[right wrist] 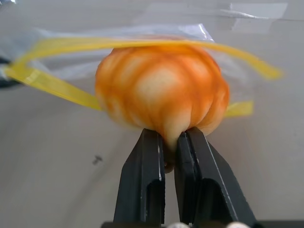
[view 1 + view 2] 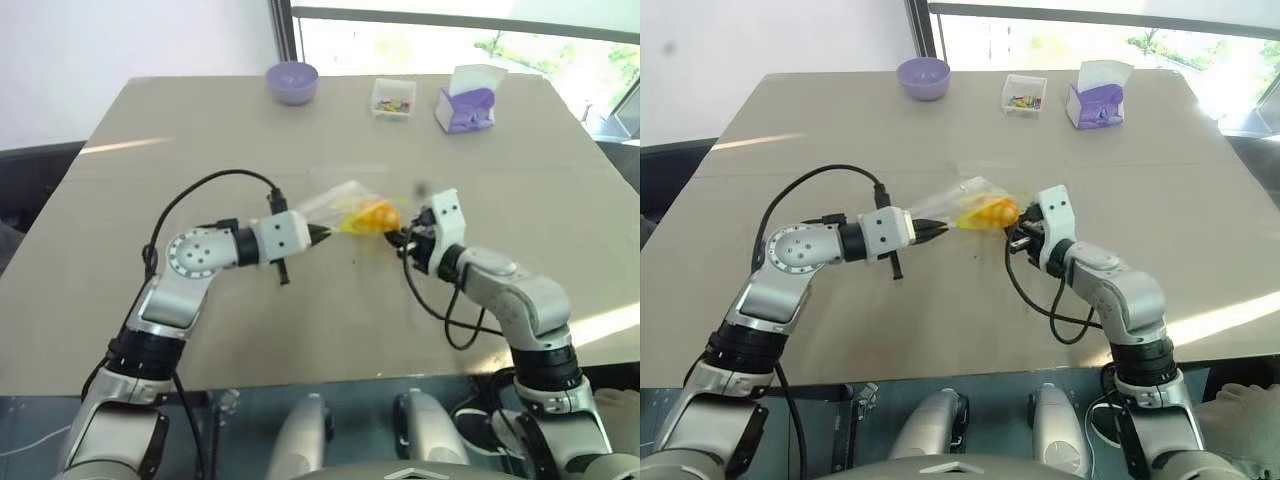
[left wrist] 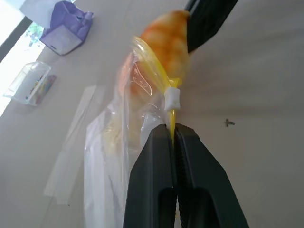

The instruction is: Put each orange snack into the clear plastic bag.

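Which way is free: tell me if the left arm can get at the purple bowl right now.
Probably not: the left claw is shut on the clear plastic bag, and the purple bowl sits at the table's far edge, well beyond it.

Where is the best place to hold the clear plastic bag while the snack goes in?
Grip the clear plastic bag by its yellow seal strip, at the mouth's end, from the side away from the orange snack. The strip is stiff, and this leaves the mouth free.

The left claw [image 3: 173,137] pinches the clear plastic bag's [image 3: 114,156] yellow seal strip, the orange snack [image 3: 164,42] at its mouth.
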### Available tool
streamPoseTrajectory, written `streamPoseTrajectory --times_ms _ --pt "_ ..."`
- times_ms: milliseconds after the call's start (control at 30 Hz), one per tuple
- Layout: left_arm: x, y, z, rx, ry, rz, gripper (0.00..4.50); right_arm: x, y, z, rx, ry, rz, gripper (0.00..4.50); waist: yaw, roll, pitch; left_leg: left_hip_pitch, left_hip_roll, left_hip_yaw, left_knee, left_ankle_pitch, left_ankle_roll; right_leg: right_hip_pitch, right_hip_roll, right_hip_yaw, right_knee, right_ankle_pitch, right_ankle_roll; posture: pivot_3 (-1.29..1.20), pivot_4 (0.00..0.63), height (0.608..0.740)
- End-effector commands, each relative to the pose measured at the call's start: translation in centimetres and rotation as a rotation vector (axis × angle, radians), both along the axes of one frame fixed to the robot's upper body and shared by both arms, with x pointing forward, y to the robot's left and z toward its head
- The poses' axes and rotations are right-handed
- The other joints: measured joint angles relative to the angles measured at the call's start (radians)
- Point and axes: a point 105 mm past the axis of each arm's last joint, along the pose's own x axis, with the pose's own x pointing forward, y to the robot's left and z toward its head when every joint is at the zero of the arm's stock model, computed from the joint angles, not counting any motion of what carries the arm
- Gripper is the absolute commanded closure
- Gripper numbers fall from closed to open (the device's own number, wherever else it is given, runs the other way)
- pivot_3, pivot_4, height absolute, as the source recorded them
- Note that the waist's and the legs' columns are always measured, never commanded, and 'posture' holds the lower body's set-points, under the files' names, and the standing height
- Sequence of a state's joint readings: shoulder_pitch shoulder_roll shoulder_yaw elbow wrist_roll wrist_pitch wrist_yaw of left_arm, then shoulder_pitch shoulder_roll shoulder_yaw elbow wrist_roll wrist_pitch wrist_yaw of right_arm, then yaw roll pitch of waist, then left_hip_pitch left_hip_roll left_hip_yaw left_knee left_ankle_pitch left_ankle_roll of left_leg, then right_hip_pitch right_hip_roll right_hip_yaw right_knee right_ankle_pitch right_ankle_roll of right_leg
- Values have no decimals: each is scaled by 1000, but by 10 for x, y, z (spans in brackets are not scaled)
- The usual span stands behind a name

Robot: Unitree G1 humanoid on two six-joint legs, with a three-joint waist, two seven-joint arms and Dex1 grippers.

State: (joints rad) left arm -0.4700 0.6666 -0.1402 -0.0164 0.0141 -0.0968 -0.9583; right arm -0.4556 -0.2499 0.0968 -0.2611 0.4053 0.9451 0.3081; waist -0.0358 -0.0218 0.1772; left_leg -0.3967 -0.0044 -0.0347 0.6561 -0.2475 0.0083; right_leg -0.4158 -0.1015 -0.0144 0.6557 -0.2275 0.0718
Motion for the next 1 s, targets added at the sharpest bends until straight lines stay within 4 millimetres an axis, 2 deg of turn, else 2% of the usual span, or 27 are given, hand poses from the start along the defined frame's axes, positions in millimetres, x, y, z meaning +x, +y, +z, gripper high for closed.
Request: streamPoseTrajectory --times_ms 33,133,267,367,600,800,933,1000 --pt "4 0 13 10 -82 -13 4500 0 6 16 -13 -91 43 4465 -1 0 0 0 0 0 0 0 0 0 0 0 0 0 0 0 150 740" --pt "10 3 16 26 -113 -1 4500 1 4 18 -33 -116 41 4465 -1 0 0 0 0 0 0 0 0 0 0 0 0 0 0 0 150 740" --pt "14 8 8 76 -111 -5 4500 1 9 36 144 -96 59 4465 -2 0 0 0 0 0 0 0 0 0 0 0 0 0 0 0 150 740" --pt "17 14 2 96 -96 7 4500 3 8 40 209 -75 47 4465 -2 0 0 0 0 0 0 0 0 0 0 0 0 0 0 0 150 740" --pt "14 7 3 68 -95 -38 4500 5 16 42 320 -8 48 4465 0 0 0 0 0 0 0 0 0 0 0 0 0 0 0 0 150 740" --pt "10 -3 12 11 -86 -88 4500 18 16 25 122 -56 -12 4465 -2 0 0 0 0 0 0 0 0 0 0 0 0 0 0 0 150 740" --pt "9 -6 15 11 -104 -112 4500 25 11 14 -162 -192 -17 4465 -4 0 0 0 0 0 0 0 0 0 0 0 0 0 0 0 150 740" --pt "9 -7 17 4 -110 -120 4500 25 11 12 -201 -224 -5 4465 -3 0 0 0 0 0 0 0 0 0 0 0 -1 0 0 0 150 740"
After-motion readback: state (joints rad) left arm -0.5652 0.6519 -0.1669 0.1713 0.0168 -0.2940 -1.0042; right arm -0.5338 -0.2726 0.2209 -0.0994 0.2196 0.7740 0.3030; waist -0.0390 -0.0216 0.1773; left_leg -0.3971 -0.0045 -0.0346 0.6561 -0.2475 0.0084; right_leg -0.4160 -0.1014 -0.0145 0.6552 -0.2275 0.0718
